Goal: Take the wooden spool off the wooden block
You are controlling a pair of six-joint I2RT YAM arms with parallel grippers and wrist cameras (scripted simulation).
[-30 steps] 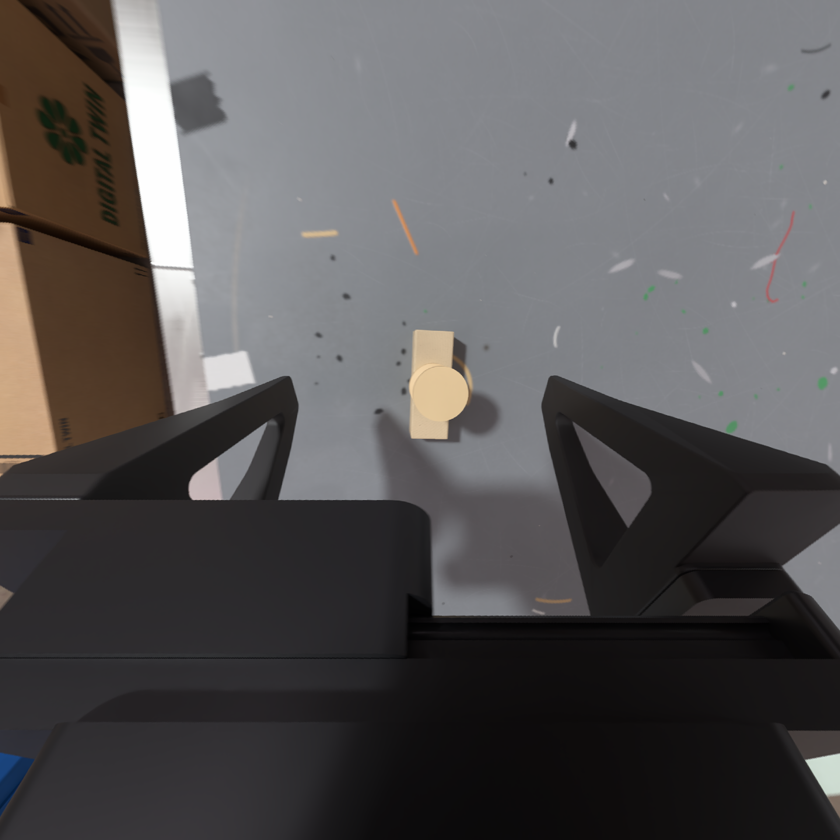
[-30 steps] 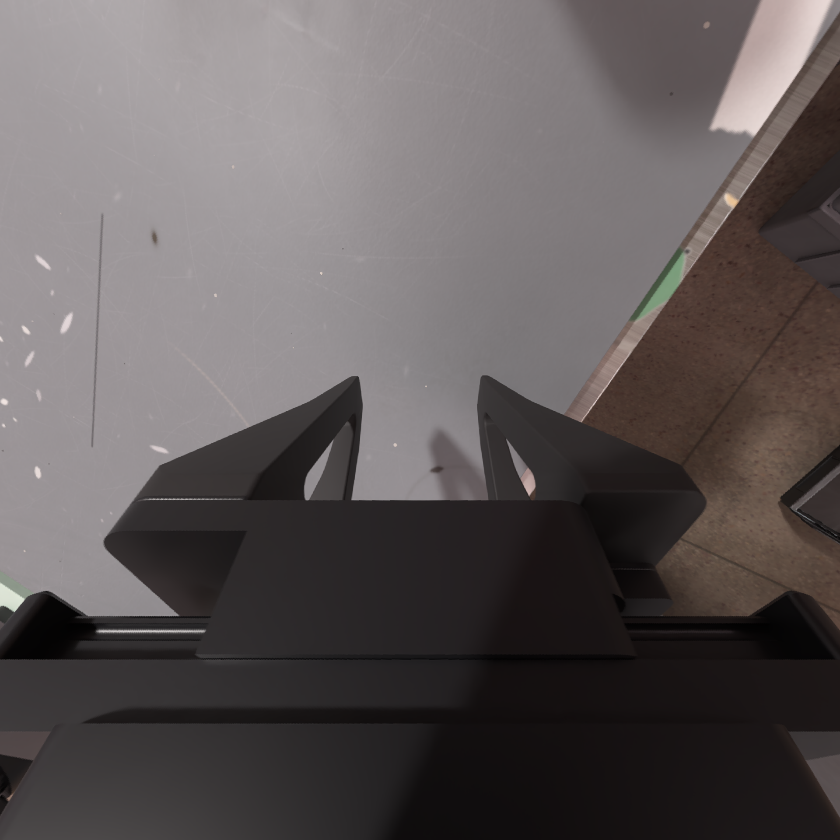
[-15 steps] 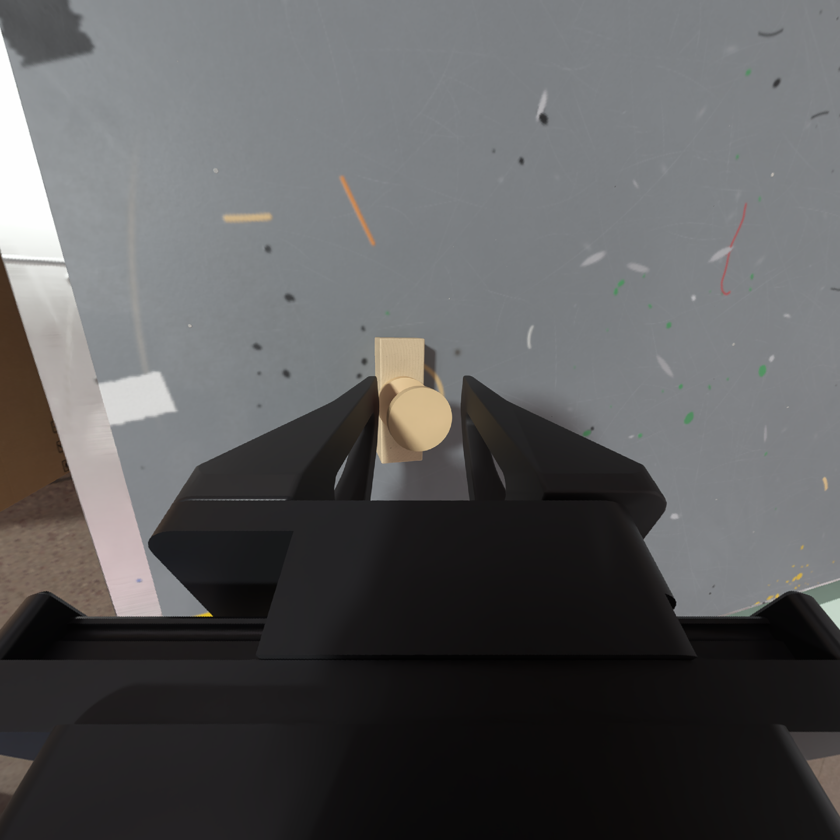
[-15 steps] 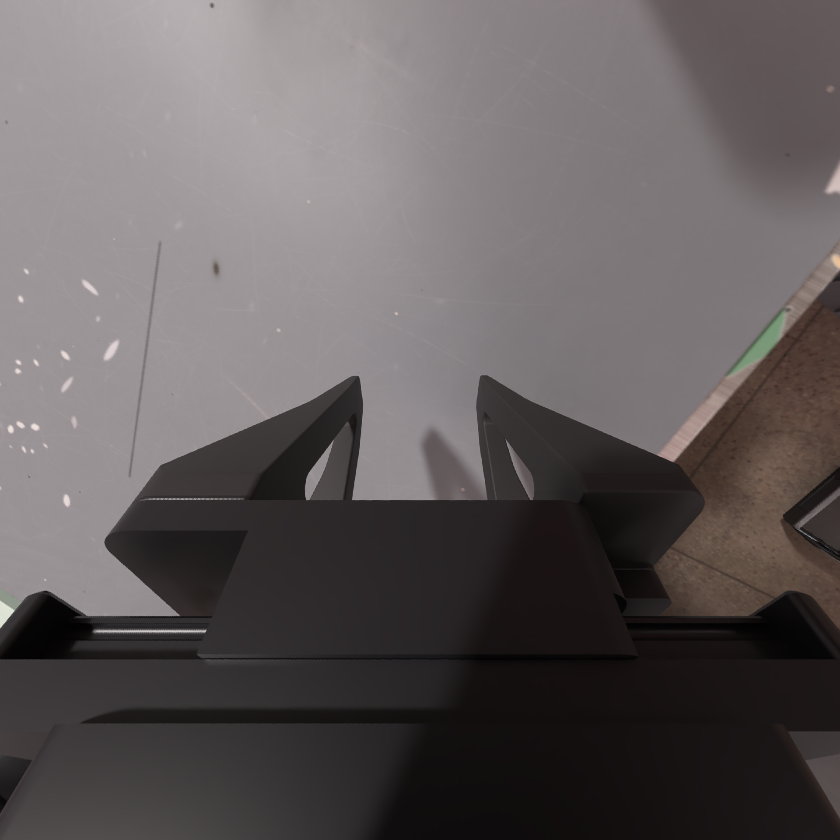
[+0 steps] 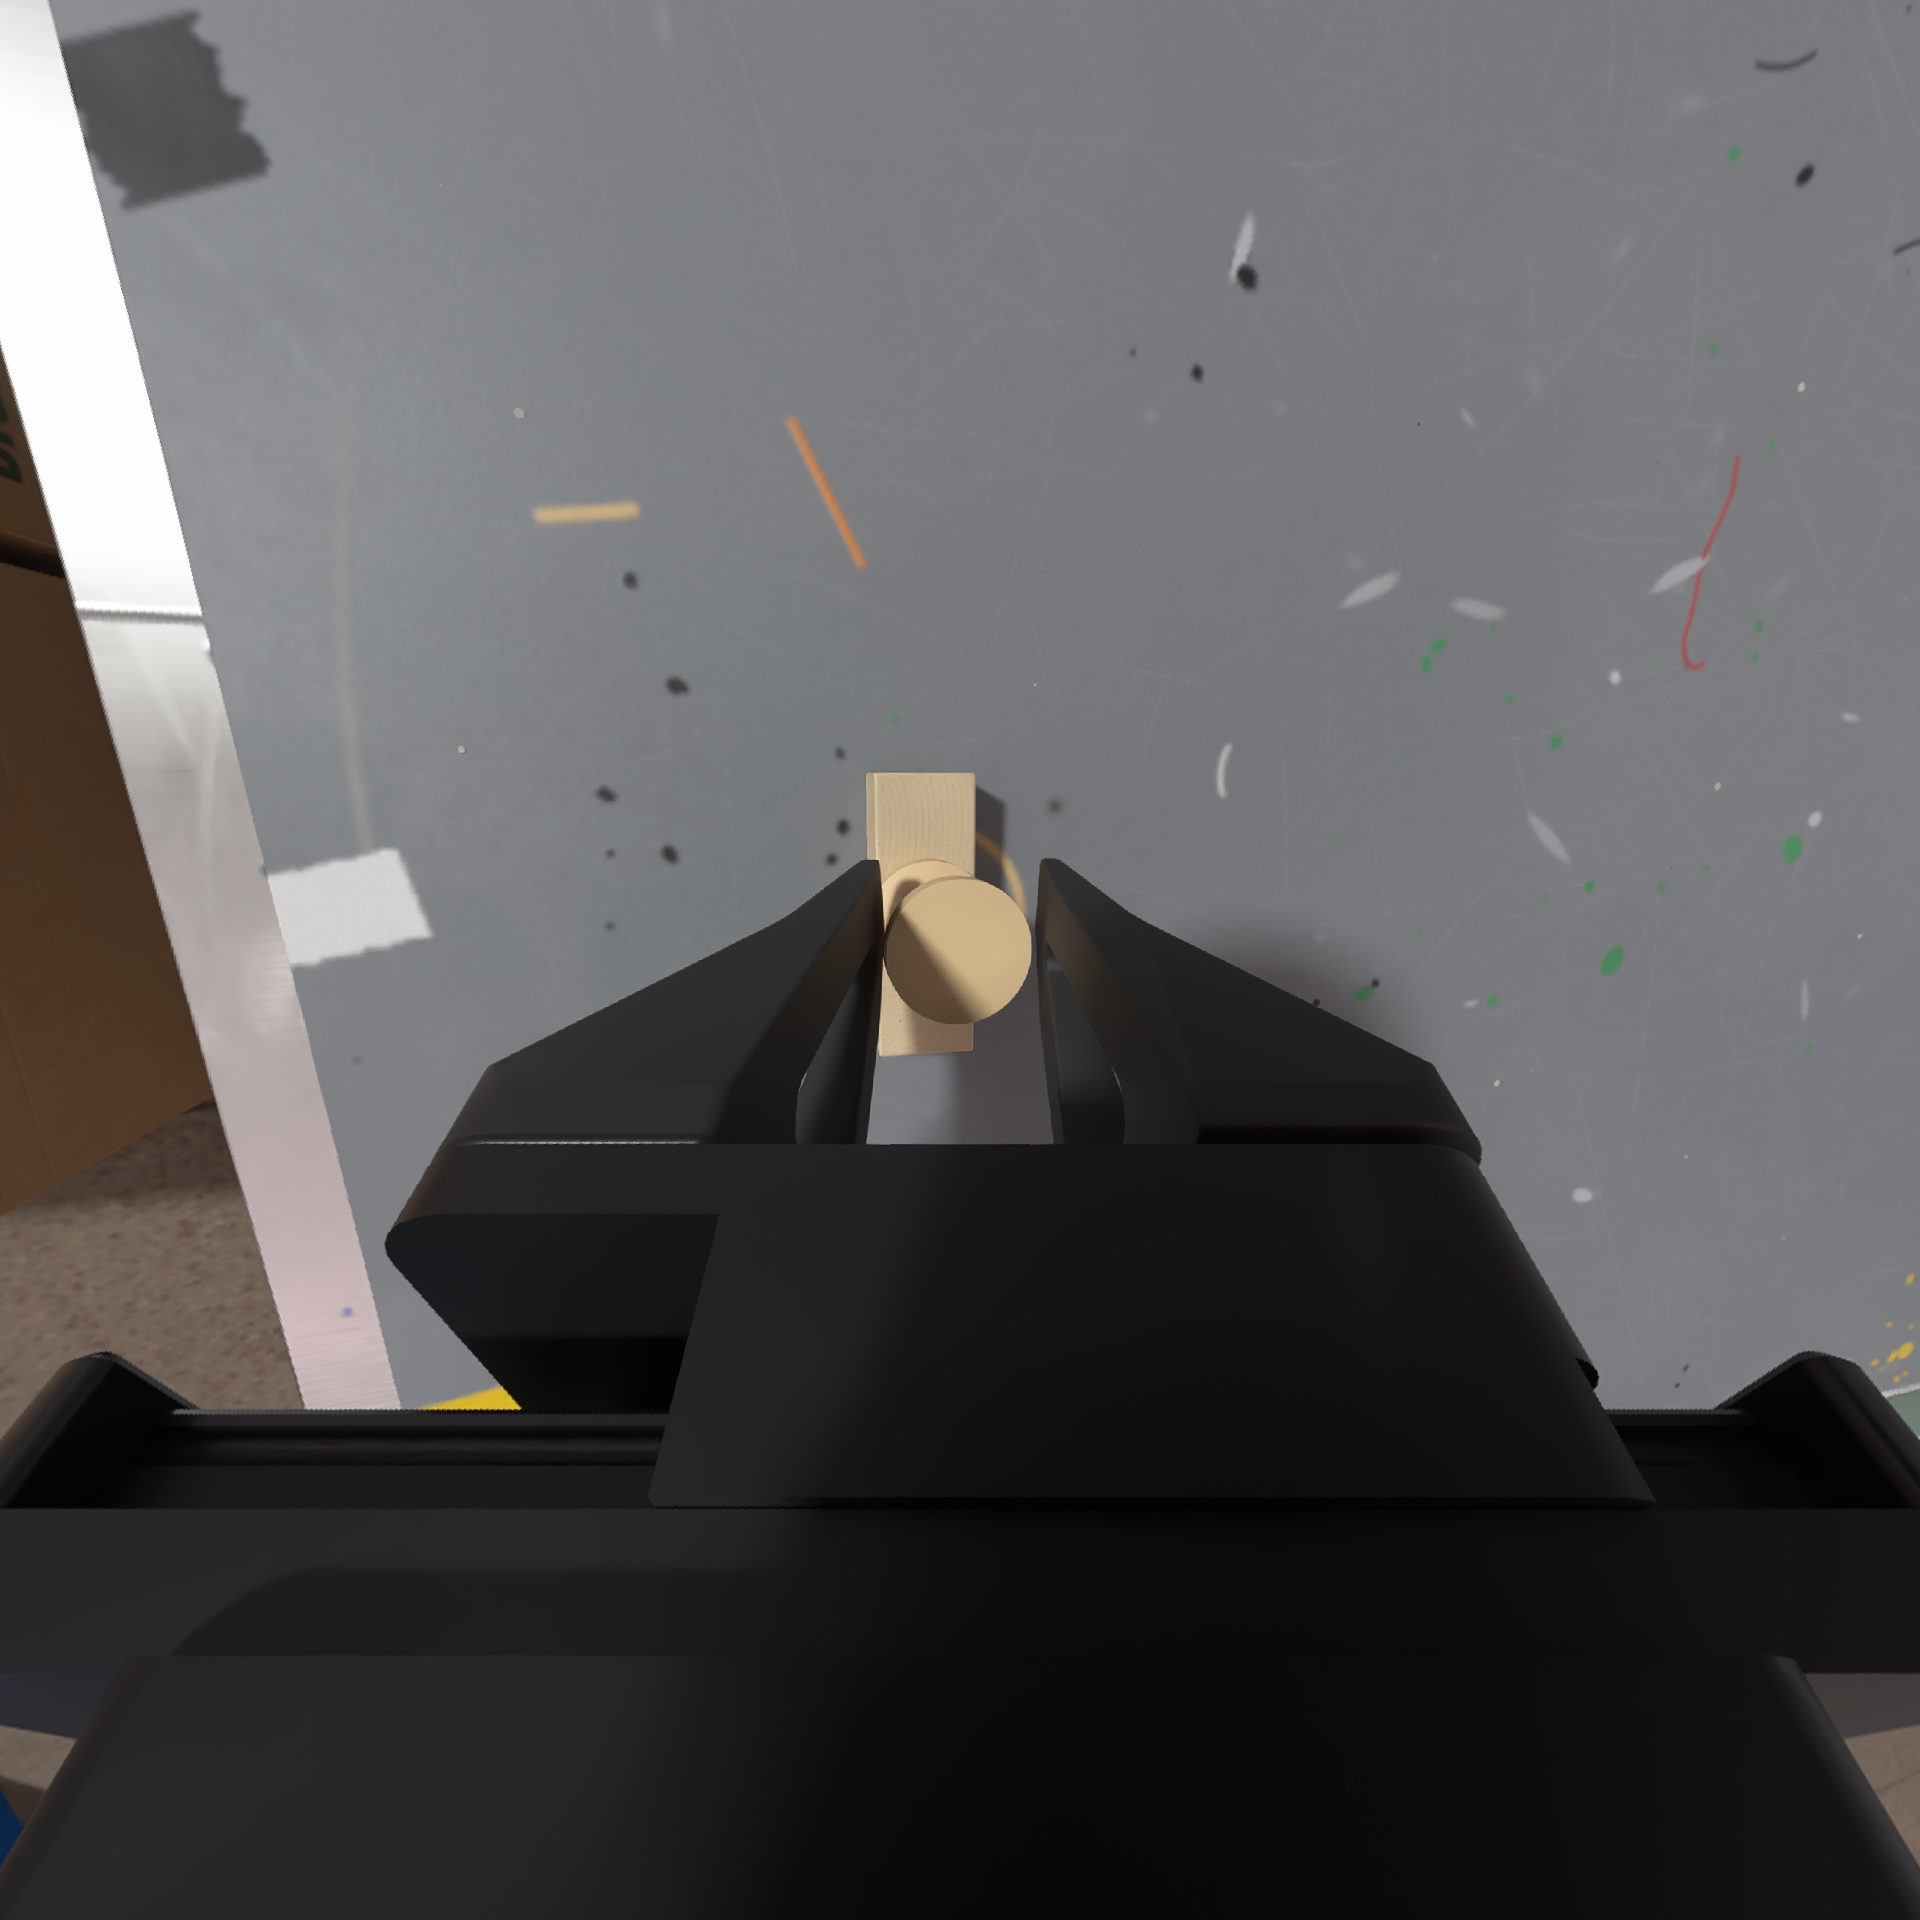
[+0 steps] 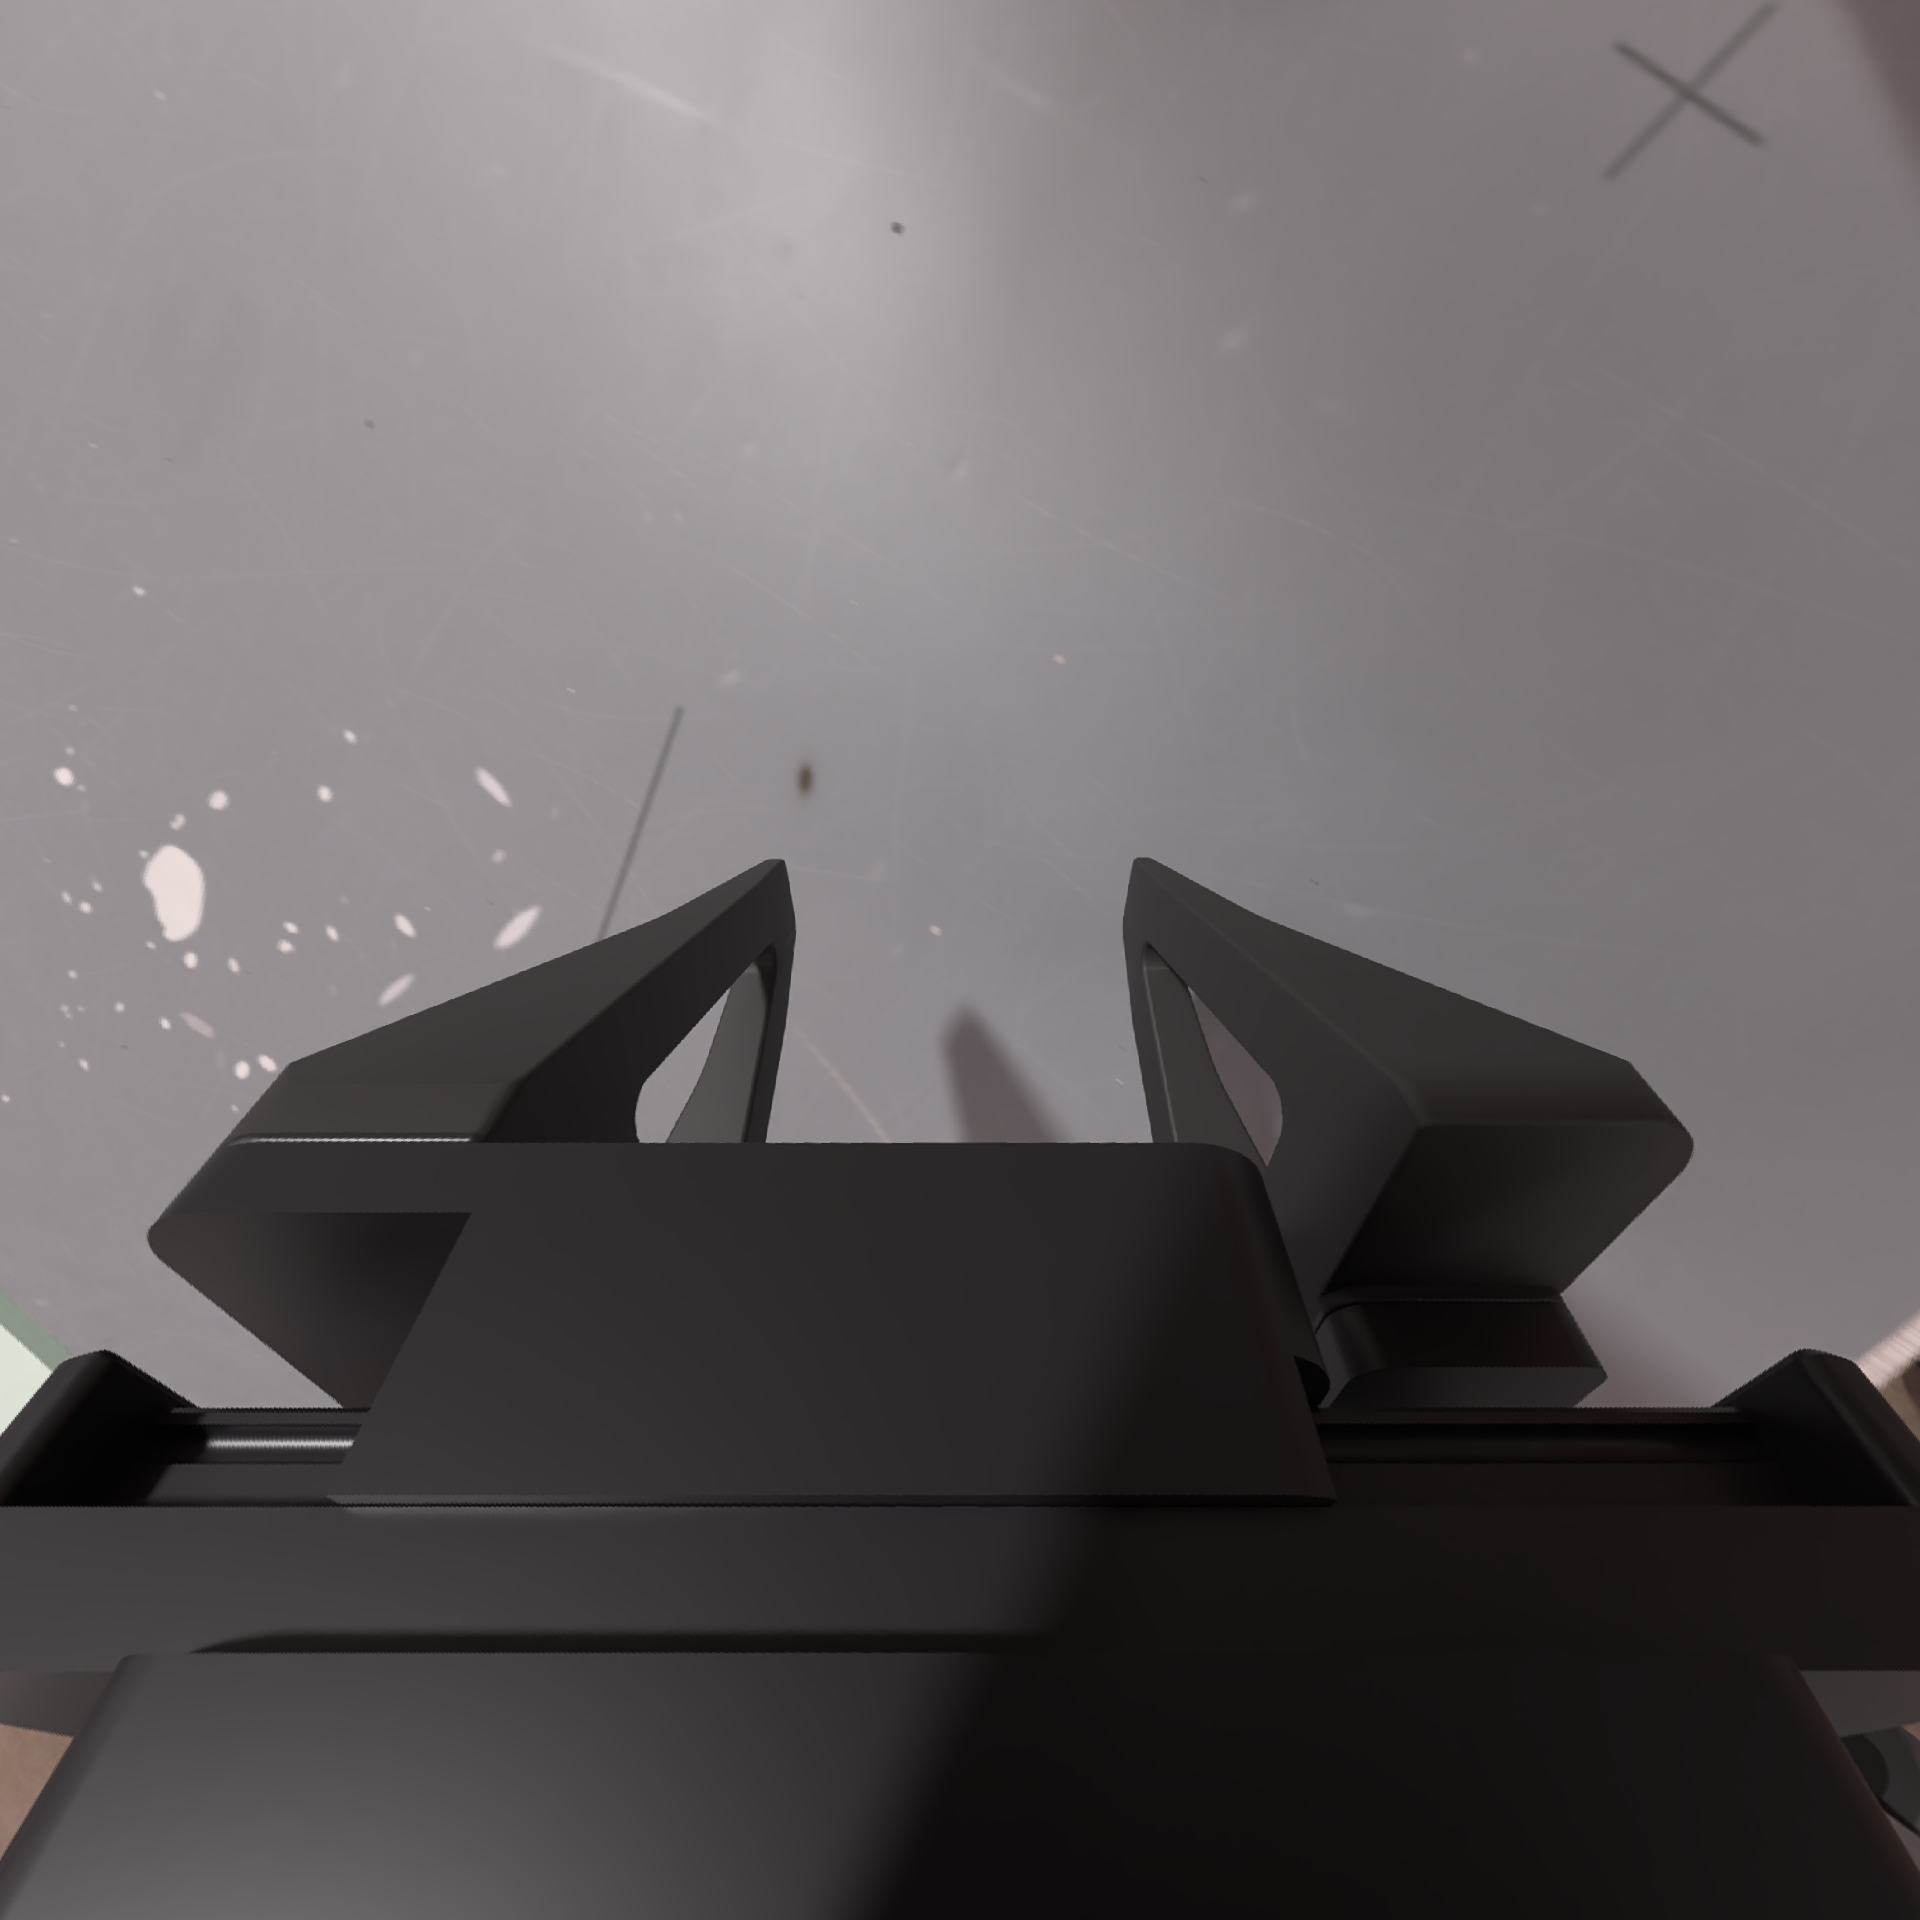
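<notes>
In the left wrist view a pale wooden spool (image 5: 956,951) stands upright on a flat wooden block (image 5: 920,816) that lies on the grey table. My left gripper (image 5: 956,871) reaches down from above with one finger on each side of the spool. The jaws are closed in on it: the left finger (image 5: 831,956) touches it and the right finger (image 5: 1081,956) is a hair's width away. The block's near end shows below the spool, between the fingers. My right gripper (image 6: 958,868) is open and empty over bare table. Neither the spool nor the block shows in its view.
A cardboard box (image 5: 62,831) stands off the table's left side, beyond the metal edge strip (image 5: 208,831). A white tape patch (image 5: 348,904) and a dark one (image 5: 166,104) are stuck to the table. The right wrist view shows white paint specks (image 6: 171,888) and a drawn cross (image 6: 1683,99).
My left gripper came down over the spool and its jaws went from wide open to closed on it. My right gripper swung away from the table's right edge and its jaws widened slightly.
</notes>
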